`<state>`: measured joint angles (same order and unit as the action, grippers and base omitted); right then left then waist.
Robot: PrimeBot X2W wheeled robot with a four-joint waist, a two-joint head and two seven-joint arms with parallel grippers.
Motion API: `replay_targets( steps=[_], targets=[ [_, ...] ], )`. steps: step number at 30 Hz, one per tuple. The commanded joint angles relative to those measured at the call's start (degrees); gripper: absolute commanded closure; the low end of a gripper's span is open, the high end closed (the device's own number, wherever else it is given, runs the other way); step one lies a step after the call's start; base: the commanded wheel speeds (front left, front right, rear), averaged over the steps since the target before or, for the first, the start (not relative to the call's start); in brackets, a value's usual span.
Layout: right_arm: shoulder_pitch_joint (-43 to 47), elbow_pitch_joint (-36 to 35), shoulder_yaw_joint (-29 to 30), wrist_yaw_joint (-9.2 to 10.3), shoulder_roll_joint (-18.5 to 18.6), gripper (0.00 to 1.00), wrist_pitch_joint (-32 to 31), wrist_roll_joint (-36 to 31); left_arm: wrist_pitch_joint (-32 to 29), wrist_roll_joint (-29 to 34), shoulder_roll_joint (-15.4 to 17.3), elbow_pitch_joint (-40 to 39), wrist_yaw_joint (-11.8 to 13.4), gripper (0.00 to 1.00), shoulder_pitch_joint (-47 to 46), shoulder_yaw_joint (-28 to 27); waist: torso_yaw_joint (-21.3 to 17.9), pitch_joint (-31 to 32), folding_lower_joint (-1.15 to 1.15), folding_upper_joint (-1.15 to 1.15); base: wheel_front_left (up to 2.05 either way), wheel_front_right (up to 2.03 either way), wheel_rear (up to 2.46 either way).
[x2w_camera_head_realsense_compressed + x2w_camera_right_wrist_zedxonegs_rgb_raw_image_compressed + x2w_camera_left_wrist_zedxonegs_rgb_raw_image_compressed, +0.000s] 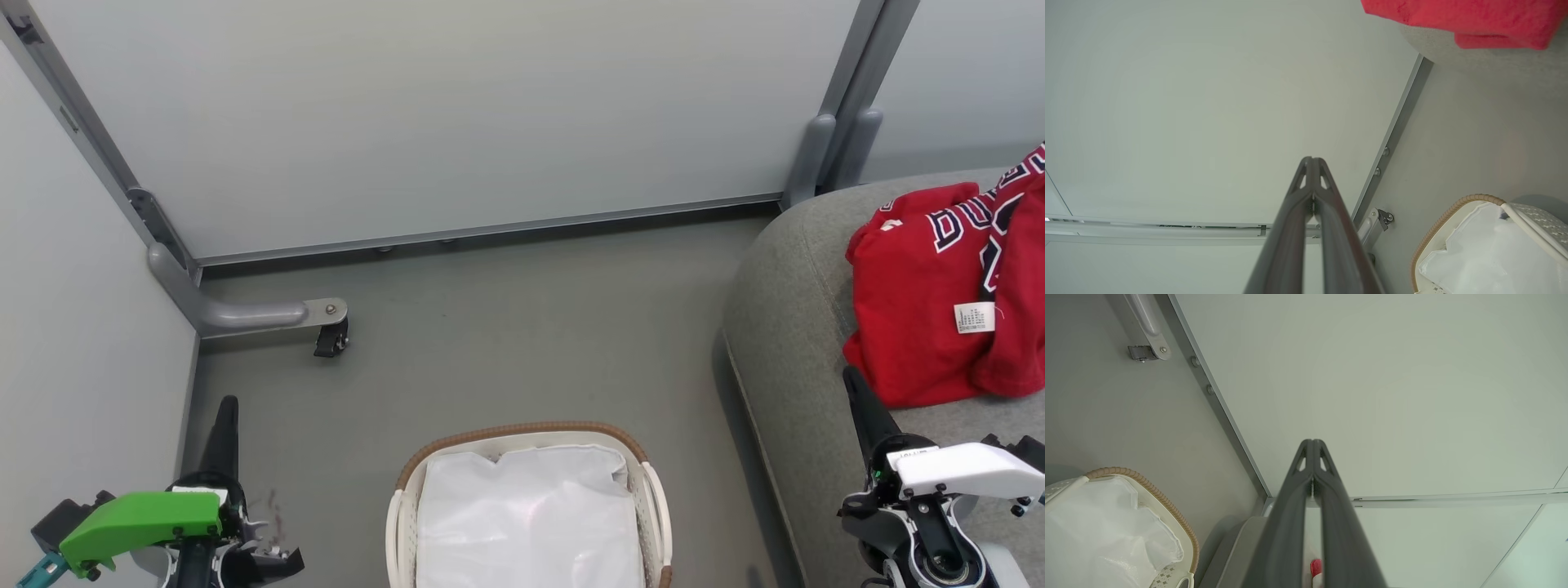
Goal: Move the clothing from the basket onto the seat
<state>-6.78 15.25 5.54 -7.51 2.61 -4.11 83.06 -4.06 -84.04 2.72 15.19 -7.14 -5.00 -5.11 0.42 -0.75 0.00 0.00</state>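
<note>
Clothing: the clothing, red jerseys with white trim and dark lettering, lies crumpled in a heap on the seat, at 2 to 3 o'clock in the head view. A white tag faces up on the heap. In the right wrist view the red fabric sits at 1 o'clock, against the top edge.
Seat: the grey upholstered seat takes the 3 to 5 o'clock side of the head view, its rounded edge turned toward the floor.
Basket: the white basket with a brown woven rim stands on the grey floor at 6 o'clock, near the seat and cut off by the bottom edge. A white liner lies rumpled inside it. The basket shows at 8 o'clock in the left wrist view and at 4 to 5 o'clock in the right wrist view.
Left claw: the left claw, under a green cover, hangs over the floor at 7 o'clock in the head view. Its two dark fingers are pressed tip to tip, with nothing between them.
Right claw: the right claw, under a white cover, is over the seat at 4 o'clock. Its fingers are pinched together and grip nothing. The tip is just beside the lower edge of the heap; contact cannot be told.
Backdrop: a pale wall panel stands at 12 o'clock. A black caster on a metal foot rests on the floor at 9 o'clock.
</note>
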Motion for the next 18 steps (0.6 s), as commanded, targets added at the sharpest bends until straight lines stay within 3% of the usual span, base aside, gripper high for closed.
replay_targets(
  steps=[1, 18],
  targets=[
    [0.47, -0.49, 0.31, 0.03, 0.36, 1.00, -0.41, 1.40, -0.43, -1.35, 0.33, -0.45, -0.45, 1.00, -1.21, -0.27, -0.03, 0.04, 0.00, 0.00, 0.00, 0.00, 0.00],
    [0.77, -1.22, 0.97, 0.04, 0.42, 1.00, -2.18, 7.98, -2.24, -7.16, 0.35, -1.13, -0.46, 1.00, -1.50, -1.36, -0.33, 0.46, 0.00, 0.00, 0.00, 0.00, 0.00]
  ],
)
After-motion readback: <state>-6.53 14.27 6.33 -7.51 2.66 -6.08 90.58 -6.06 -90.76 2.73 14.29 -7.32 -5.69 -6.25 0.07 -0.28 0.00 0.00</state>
